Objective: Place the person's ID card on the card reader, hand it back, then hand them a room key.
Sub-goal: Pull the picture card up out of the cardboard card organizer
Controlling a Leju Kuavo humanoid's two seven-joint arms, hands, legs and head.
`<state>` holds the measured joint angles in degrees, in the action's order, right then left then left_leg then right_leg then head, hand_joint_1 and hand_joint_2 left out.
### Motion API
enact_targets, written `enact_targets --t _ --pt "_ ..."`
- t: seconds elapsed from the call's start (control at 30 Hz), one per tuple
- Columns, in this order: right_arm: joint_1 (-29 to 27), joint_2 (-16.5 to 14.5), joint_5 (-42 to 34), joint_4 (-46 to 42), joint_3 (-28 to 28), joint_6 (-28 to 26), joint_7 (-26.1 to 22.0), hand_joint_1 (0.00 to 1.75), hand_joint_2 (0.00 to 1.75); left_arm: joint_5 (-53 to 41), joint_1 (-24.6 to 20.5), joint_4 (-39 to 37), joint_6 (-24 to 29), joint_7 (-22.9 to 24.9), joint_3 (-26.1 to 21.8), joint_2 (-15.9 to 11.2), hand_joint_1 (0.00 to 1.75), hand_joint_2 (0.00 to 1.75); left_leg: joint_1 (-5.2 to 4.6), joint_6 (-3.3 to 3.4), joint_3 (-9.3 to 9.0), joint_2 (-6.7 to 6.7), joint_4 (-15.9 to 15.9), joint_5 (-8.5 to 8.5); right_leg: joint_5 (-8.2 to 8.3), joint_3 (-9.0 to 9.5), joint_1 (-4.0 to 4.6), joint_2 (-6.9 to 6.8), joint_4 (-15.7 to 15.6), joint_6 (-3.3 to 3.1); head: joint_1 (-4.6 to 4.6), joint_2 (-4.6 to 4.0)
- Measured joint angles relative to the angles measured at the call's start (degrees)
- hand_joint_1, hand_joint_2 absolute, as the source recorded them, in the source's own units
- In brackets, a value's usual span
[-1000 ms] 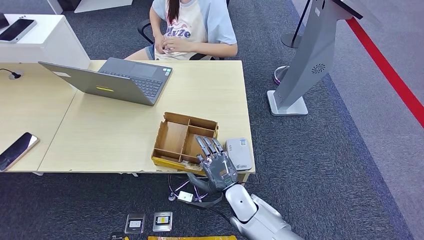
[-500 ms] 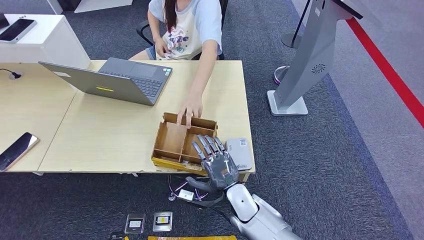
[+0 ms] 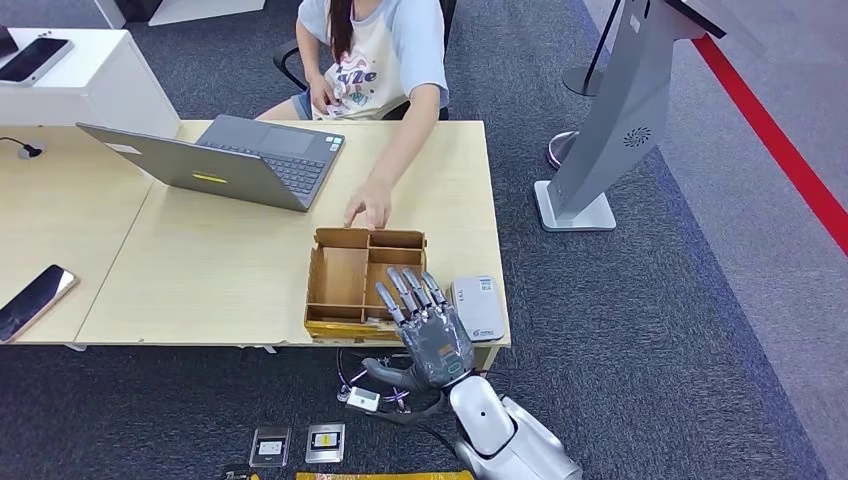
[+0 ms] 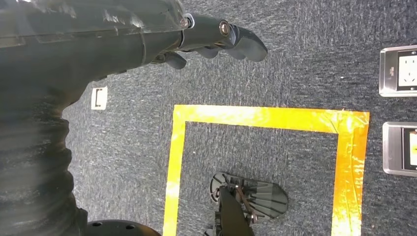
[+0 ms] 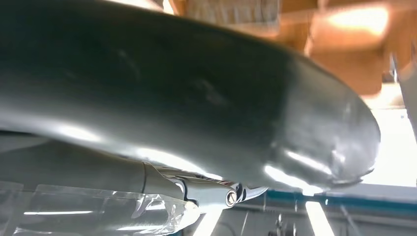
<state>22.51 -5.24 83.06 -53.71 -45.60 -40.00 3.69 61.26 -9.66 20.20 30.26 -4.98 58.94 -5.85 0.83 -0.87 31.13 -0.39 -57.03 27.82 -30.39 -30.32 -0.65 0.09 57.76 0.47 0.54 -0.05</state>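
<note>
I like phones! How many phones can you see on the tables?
2. One phone lies on the wooden table at its left edge; another phone lies on the white table behind. More may be hidden.

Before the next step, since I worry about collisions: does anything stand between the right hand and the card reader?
Nothing visible does. The right hand hovers open right beside the white card reader, over the cardboard tray's near corner.

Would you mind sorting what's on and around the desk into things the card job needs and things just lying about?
Belongs to the job:
card reader
compartmented cardboard tray
right hand
person's hand

Just lying about:
laptop
phone
floor kiosk stand
yellow floor tape
</note>
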Motion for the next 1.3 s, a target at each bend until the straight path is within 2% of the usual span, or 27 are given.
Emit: enact_targets --t 0.27,0.4,0.47,0.73,0.9,1.3 --pt "-1.9 0.0 0.9 -5.2 4.4 0.0 -1.3 0.0 0.0 0.1 0.0 0.0 0.3 0.1 0.1 0.0 0.0 1.75 0.0 0.0 -0.01 0.01 0.0 0.0 0.0 0.0 0.0 0.0 0.0 0.0 0.01 0.01" --pt "-1.8 0.0 0.5 -5.3 4.7 0.1 1.6 0.0 0.0 0.7 0.0 0.3 0.5 0.2 0.4 0.0 0.0 1.75 0.0 0.0 0.0 0.01 0.0 0.0 0.0 0.0 0.0 0.0 0.0 0.0 0.0 0.01" --pt "-1.1 0.1 -0.4 -4.8 4.1 0.1 2.9 0.0 0.0 1.0 -0.1 0.5 0.5 0.2 0.9 0.0 0.0 1.75 0.0 0.0 0.01 0.02 0.0 0.0 0.0 -0.01 0.0 0.0 0.0 0.0 0.0 0.01" --pt "2.8 0.0 -2.3 0.9 -1.3 0.1 2.7 0.0 0.0 1.2 -0.4 0.8 -0.2 0.4 1.5 -0.1 0.0 1.75 0.0 0.0 0.04 0.0 0.0 0.0 0.0 -0.01 0.0 -0.01 0.0 0.0 0.01 0.0" --pt "3.6 -0.1 -1.2 2.4 -4.7 0.1 4.2 0.0 0.0 1.8 -0.4 0.9 0.0 0.3 1.5 -0.2 0.0 1.75 0.0 0.0 0.05 -0.01 0.0 0.0 0.0 -0.01 0.0 -0.01 0.0 0.0 0.01 0.01" --pt "3.3 -0.4 -1.0 2.8 -5.4 0.1 3.5 0.0 0.0 2.2 -0.3 0.9 0.4 0.1 1.5 -0.2 0.0 1.75 0.0 0.0 0.04 -0.01 0.0 0.0 0.0 -0.02 0.0 -0.01 0.0 0.0 0.01 0.0"
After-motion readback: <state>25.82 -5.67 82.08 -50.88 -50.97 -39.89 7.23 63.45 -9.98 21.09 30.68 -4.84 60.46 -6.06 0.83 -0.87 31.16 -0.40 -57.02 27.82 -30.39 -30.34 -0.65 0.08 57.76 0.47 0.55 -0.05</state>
